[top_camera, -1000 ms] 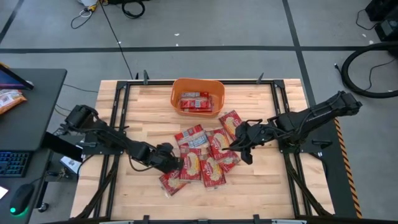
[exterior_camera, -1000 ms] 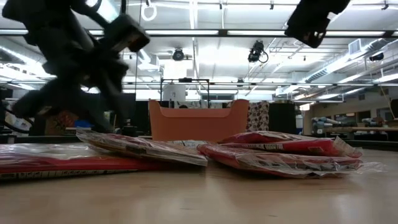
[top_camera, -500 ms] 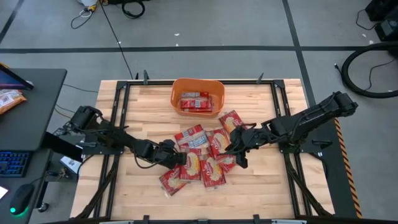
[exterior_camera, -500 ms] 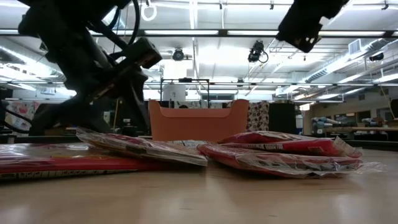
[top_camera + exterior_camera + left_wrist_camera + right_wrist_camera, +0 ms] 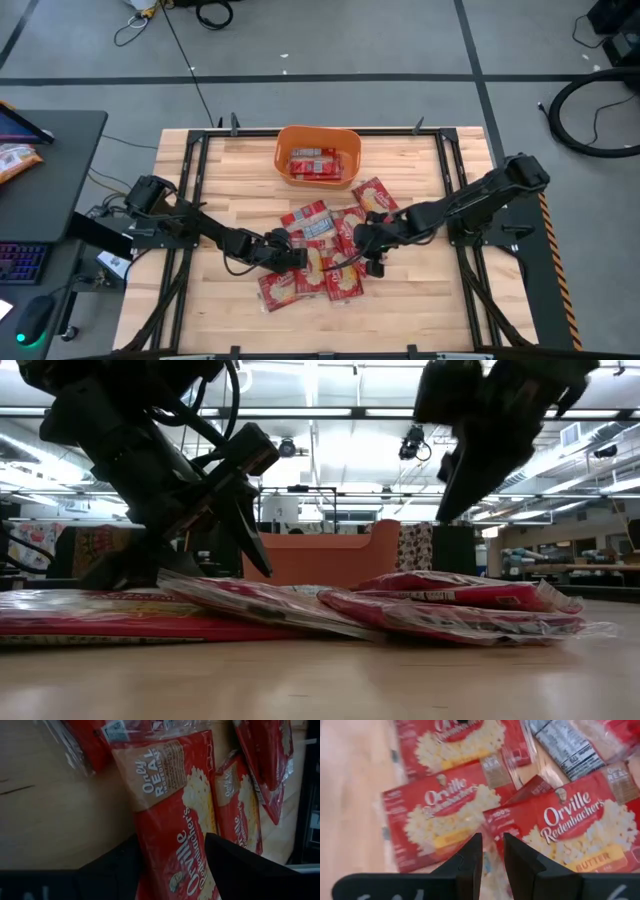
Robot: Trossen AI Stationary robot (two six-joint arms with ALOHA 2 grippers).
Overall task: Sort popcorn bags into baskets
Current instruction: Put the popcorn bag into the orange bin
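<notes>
Across the pale wooden slatted worktop, the orange rounded plastic basket sits at the far edge with a couple of packets already inside, while the flat red popcorn bags lie overlapping in a pile at mid-table. Left end effector is low at the pile's edge, fingers spread either side of one red bag. Right end effector hovers over the pile's other side, fingers nearly pressed together, holding nothing. Best to straddle only that single bag's edge, pinch firmly, and lift slowly so neighbours slide free
</notes>
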